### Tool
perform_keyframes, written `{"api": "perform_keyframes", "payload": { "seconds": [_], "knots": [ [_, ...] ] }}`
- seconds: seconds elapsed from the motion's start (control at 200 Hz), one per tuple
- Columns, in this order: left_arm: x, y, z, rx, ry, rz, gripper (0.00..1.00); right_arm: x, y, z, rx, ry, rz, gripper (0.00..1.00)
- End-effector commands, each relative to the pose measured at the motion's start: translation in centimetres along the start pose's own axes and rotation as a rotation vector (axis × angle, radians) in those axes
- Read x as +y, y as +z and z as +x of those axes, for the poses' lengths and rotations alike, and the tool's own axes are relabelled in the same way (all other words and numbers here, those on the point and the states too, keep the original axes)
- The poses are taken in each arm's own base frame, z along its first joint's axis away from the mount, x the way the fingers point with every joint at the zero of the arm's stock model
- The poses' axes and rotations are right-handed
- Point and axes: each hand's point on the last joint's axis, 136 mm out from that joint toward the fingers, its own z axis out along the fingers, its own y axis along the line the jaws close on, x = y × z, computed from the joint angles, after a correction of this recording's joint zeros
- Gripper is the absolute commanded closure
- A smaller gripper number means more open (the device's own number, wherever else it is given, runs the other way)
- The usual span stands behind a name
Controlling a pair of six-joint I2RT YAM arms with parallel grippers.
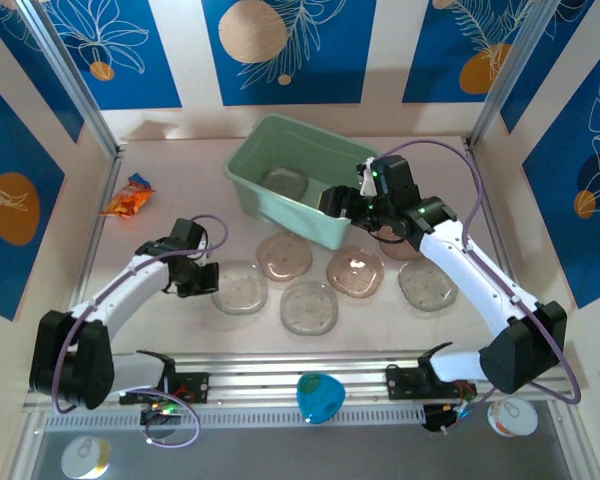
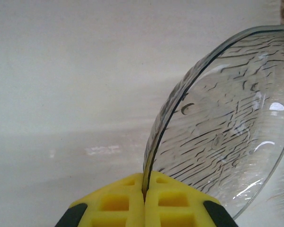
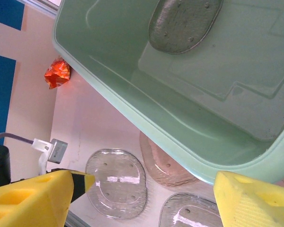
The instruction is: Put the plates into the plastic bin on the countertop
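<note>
Countertop [image 1: 180, 335]: left arm [image 1: 130, 285] low, left tool [image 2: 144, 196] pinching clear plate [image 2: 227, 132] rim; right tool [image 1: 342, 200] spread over bin [image 1: 242, 165].

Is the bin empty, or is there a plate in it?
Not empty: one greyish plate lies flat on the floor of the bin, per the right wrist view.

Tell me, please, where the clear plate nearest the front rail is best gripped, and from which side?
Probably its near rim, approached from the front, low. The front clear plate lies flat on the countertop, too shallow to grasp across, but its thin upturned edge suits a pinch; pinkish-brown plates crowd the far side. The left gripper holds the left clear plate by its rim likewise.
</note>
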Motion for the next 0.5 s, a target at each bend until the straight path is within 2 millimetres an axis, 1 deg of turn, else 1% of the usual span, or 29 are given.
{"api": "perform_keyframes", "payload": {
  "seconds": [0.0, 0.11, 0.315, 0.495],
  "knots": [
    [-0.7, -2.2, -1.0, -0.055, -0.020, 0.012, 1.00, 1.2, -0.3, -0.9, -0.012, -0.009, -0.022, 0.22],
    [-0.9, -4.0, -2.0, -0.108, -0.023, 0.009, 1.00, 1.5, -0.2, -1.2, -0.014, -0.006, -0.025, 0.22],
    [-0.4, -8.7, -4.8, -0.271, -0.011, -0.031, 1.00, 1.7, 0.0, -1.4, -0.011, 0.025, -0.033, 0.24],
    [-0.4, -12.6, -6.5, -0.386, -0.025, -0.034, 1.00, 2.5, -0.5, -1.7, -0.015, 0.038, -0.057, 0.24]
  ]
}}
